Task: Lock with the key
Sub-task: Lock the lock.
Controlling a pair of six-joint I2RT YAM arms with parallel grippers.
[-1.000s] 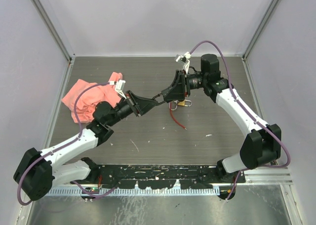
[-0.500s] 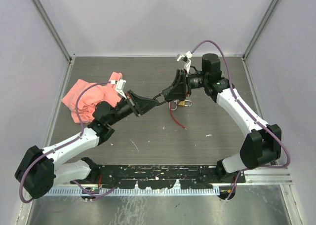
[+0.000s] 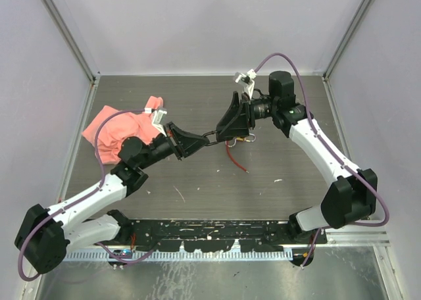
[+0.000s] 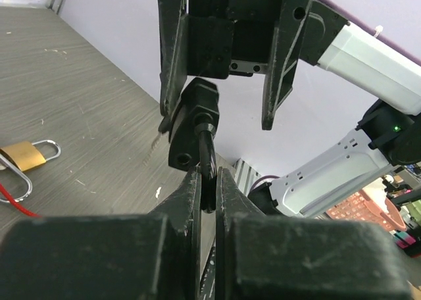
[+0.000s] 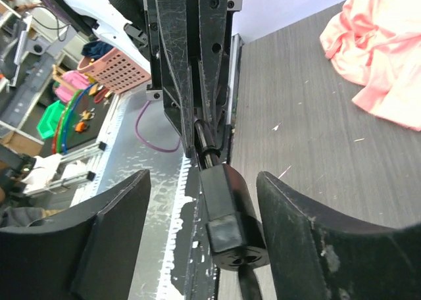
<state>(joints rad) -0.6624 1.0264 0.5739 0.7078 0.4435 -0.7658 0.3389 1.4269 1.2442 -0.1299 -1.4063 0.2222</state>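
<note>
**A:** Overhead cam: the arms meet mid-table, left gripper [image 3: 205, 140] and right gripper [image 3: 221, 129] nose to nose, with a black padlock up in the air between them. The brass padlock [image 3: 248, 137] lies on the table [image 3: 197, 102] just beside the right gripper. A red cord [image 3: 235, 158] trails from there toward the near edge. There's a pink cloth [image 3: 122, 132] off to the left.

**B:** ok but who's actually got the black padlock?

**A:** Left wrist cam settles it. The left fingers [image 4: 191, 195] are pinched tight on the shackle of the black padlock, and its black body sticks out past them. The right gripper's fingers stand apart, one on each side of the body. Can't tell if the nearer one touches it. The brass padlock is down on the table at the left.

**B:** right wrist cam?

**A:** It matches. The right fingers are spread wide with a gap on either side of the black body. The left gripper is clamped on just beyond it.
</note>
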